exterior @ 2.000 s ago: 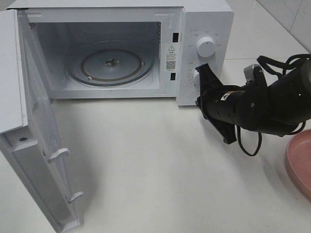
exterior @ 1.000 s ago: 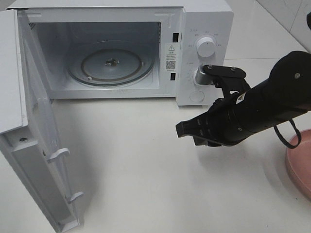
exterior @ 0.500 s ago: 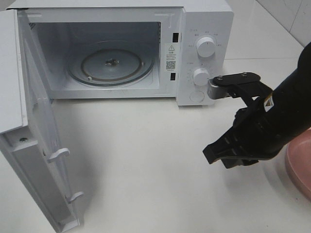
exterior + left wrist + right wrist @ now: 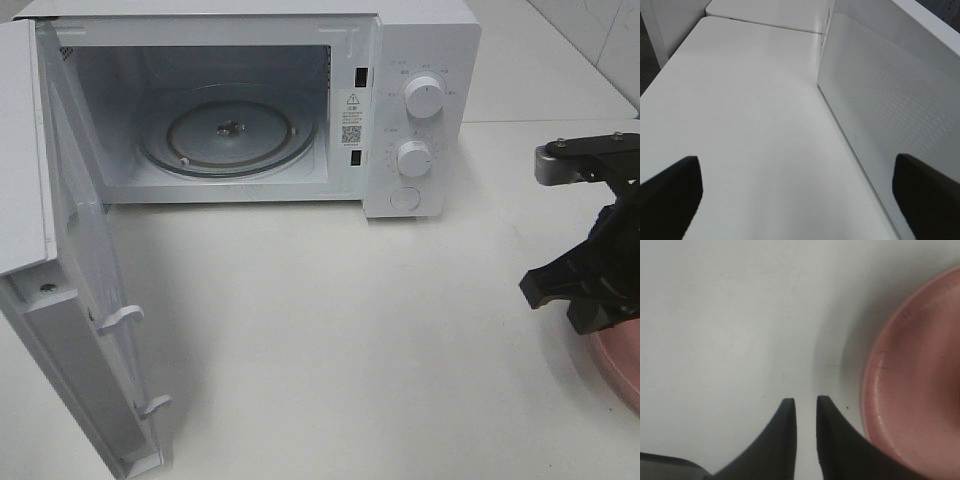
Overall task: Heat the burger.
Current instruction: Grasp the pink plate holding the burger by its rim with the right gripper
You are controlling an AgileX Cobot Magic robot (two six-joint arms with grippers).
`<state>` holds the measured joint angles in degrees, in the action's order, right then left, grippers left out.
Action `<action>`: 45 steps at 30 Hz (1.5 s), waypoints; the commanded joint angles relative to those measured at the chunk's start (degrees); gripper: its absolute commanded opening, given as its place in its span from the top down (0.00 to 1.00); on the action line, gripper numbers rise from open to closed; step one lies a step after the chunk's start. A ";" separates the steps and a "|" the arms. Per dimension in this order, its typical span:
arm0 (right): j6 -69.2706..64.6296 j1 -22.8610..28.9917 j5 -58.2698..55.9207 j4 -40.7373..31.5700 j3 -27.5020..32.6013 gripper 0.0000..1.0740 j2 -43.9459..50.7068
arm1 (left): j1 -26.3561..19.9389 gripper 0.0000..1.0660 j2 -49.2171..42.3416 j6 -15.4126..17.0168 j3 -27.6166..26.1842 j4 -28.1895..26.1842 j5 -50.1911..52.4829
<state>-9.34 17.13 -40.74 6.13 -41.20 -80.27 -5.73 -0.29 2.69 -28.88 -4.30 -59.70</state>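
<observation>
Now, right gripper (image 4: pixel 805 400): the jaws are narrow, with only a thin gap between the two dark fingers (image 4: pixel 782 440), and nothing is in this gap. It hangs above the bare white table (image 4: pixel 330 330).
Pink plate (image 4: pixel 910 390): just beside the right gripper's fingertips, at the outer side of one finger. I cannot tell if they touch. Only a part of its rim and its inside shows.
Burger: it does not show in any view, so I cannot tell where it is.
Left gripper (image 4: pixel 795 165): the jaws are wide, the two fingertips (image 4: pixel 670 195) are far from each other, and only table surface is seen between them.
Microwave door (image 4: pixel 880 110): swung fully open. Its dotted panel stands upright close beside one finger of the left gripper.
Microwave (image 4: pixel 420 40): well apart from the right gripper, to its left and farther back.
Glass turntable (image 4: pixel 228 130): inside the open chamber, with nothing on it.
Two knobs (image 4: pixel 424 97): on the front panel, one above the other, on the side of the microwave nearest to the right gripper.
</observation>
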 commanded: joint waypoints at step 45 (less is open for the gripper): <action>-4.07 -6.59 6.70 8.37 -0.06 0.22 -14.67 | -0.17 0.08 -1.20 0.00 0.11 -0.17 0.57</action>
<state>-12.49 10.83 -34.78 13.87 -41.20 -93.97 -5.73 -0.29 2.69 -28.88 -4.30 -59.70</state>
